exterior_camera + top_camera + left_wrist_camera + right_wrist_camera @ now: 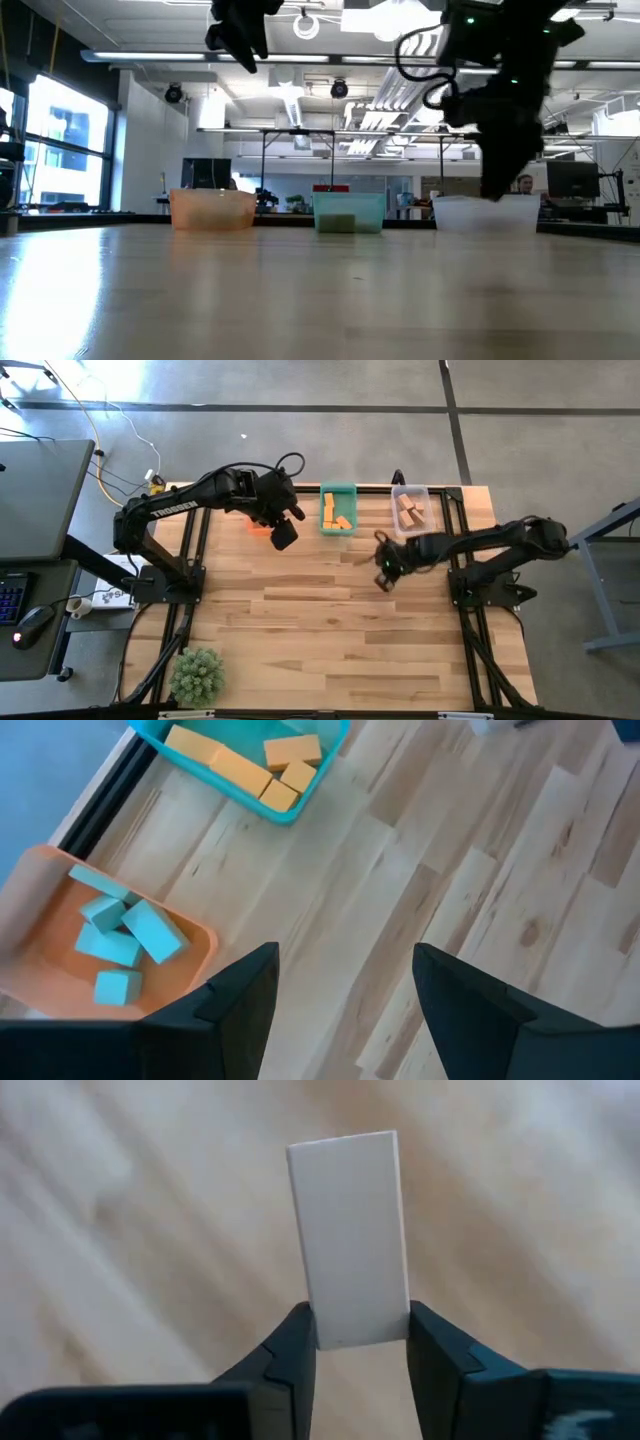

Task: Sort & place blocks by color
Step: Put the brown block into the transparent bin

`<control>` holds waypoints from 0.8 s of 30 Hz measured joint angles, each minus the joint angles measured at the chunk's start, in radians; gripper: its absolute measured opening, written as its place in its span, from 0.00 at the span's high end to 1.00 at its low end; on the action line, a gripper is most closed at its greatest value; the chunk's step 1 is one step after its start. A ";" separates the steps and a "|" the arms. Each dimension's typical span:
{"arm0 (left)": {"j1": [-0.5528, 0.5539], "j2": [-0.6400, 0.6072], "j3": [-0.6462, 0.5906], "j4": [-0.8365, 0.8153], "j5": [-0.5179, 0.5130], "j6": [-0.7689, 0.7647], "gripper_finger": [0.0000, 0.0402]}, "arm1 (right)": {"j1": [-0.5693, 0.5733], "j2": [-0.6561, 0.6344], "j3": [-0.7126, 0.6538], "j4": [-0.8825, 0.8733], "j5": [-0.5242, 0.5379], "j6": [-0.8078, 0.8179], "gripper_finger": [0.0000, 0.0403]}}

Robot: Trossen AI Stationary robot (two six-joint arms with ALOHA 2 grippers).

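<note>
My right gripper is shut on a pale plain-wood bar and hovers over the table's middle right, near the clear bin that holds wood blocks. My left gripper is open and empty, raised beside the orange bin, in which several teal blocks lie. Orange blocks lie in the teal bin. My right gripper pinches the wood bar by its near end between the two fingers, one finger on each long side. The bar sticks straight out ahead of the fingertips, along the fingers. It is lifted clear of the table.
The three bins stand in a row along the table's far edge: orange, teal, clear. A fuzzy green plant sits at the near left corner. Bare wood tabletop stretches across the middle and near side.
</note>
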State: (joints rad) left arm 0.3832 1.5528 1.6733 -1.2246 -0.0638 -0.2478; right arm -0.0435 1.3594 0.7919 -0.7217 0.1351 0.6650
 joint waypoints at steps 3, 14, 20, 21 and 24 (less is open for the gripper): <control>0.001 0.000 0.000 -0.002 0.000 0.039 0.46 | -0.089 0.000 0.056 -0.005 0.032 -0.019 0.77; 0.002 0.000 0.000 0.001 -0.028 0.111 0.46 | -0.378 -0.001 0.265 -0.140 0.247 -0.045 0.77; 0.003 0.000 0.000 0.001 -0.030 0.137 0.46 | -0.495 -0.002 0.296 -0.141 0.303 -0.045 0.77; 0.003 0.000 0.000 0.001 -0.031 0.137 0.46 | -0.513 -0.002 0.294 -0.139 0.309 -0.046 0.77; 0.002 0.000 0.000 0.002 -0.038 0.137 0.46 | -0.570 -0.002 0.267 -0.136 0.296 -0.036 0.77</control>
State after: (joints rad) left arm 0.3856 1.5528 1.6733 -1.2223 -0.1016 -0.1112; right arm -0.6137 1.3578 1.0585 -0.8574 0.4316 0.6287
